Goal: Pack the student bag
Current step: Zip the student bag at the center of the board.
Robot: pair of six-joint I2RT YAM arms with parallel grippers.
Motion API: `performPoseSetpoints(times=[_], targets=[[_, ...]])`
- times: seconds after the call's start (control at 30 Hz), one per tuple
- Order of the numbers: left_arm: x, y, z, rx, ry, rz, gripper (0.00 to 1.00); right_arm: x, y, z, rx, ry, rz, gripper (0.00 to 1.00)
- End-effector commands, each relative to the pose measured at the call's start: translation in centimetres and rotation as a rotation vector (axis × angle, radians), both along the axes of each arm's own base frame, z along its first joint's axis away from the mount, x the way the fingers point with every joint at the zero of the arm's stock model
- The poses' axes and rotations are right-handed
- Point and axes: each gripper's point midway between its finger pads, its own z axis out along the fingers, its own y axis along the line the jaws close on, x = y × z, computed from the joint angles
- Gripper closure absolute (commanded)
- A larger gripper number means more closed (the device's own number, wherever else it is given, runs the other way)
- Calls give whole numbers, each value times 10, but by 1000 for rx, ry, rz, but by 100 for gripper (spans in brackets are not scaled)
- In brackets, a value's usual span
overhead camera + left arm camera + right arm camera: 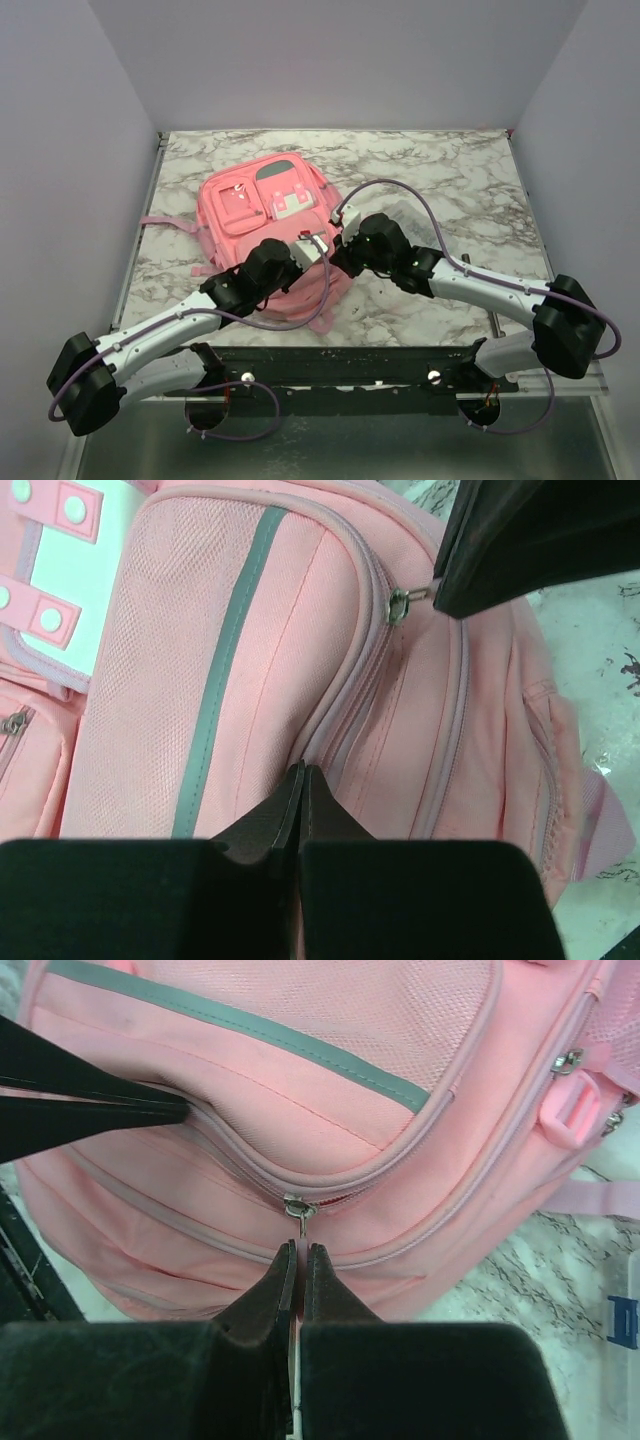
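Pink soft fabric forms the student bag (240,212), which lies flat, front side up, on the marbled table (450,190), left of centre. Its front pockets carry grey trim (225,670) over a mesh panel (150,660). A white patch (75,575) with pink studs sits near the top of the front. Pink straps (165,222) trail off the bag's left side.

Left arm: extended from the near left corner, wrist over the bag's near right portion. The left gripper (301,772) is clenched, tips pressed together against the curved zipper seam of the front pocket. Whether any fabric is pinched between the tips cannot be determined.

Right arm: extended from the near right corner, elbow bent, wrist at the bag's right edge, close beside the left wrist. The right gripper (298,1250) is clamped on the zipper pull (297,1208); the tab runs between its fingertips, with the metal slider just beyond them on the same pocket zipper. The two grippers are a short way apart along that seam.
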Motion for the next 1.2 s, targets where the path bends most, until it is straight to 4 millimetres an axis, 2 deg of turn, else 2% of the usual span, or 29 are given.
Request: performPoseSetpoints(times=[0.0, 0.13, 0.2, 0.27, 0.3, 0.33, 0.37, 0.5, 0.57, 0.67, 0.73, 0.77, 0.87, 0.97, 1.0, 1.17], targets=[[4, 25, 2, 44, -49, 65, 100, 8, -22, 7, -75, -65, -69, 99], [2, 28, 9, 27, -77, 64, 100, 18, -24, 13, -74, -96, -113, 99], [-1, 24, 15, -4, -92, 32, 100, 11, -12, 19, -42, -71, -46, 99], [-5, 12, 24, -66, -95, -15, 100, -6, 6, 24, 22, -35, 76, 99], [-8, 5, 27, -95, -89, -45, 92, -10, 12, 27, 41, -39, 122, 99], [-8, 0, 29, -121, -79, -55, 79, -17, 18, 28, 78, -1, 142, 99], [-7, -3, 32, -147, -76, -45, 70, -21, 23, 32, 108, 10, 162, 100], [-5, -19, 25, -148, -42, -93, 29, -32, 32, 38, 176, 51, 209, 100], [-1, -22, 19, -121, -29, -89, 26, -34, 33, 41, 199, 53, 212, 99], [3, -24, 14, -102, -16, -78, 27, -35, 33, 47, 216, 46, 209, 99], [4, -21, 7, -83, -9, -54, 33, -34, 33, 53, 223, 41, 209, 99], [8, -16, 3, -57, -15, -33, 39, -34, 34, 56, 226, 37, 213, 99], [15, -1, 0, 9, -40, 30, 76, -28, 29, 49, 189, 9, 186, 99], [12, 7, 8, -9, -74, 43, 97, -14, 13, 32, 97, -17, 99, 99], [9, 10, 11, -18, -86, 44, 100, -11, 8, 26, 68, -26, 83, 99], [2, 22, 17, -4, -139, 20, 100, 13, -20, -2, -99, -81, -38, 99]])
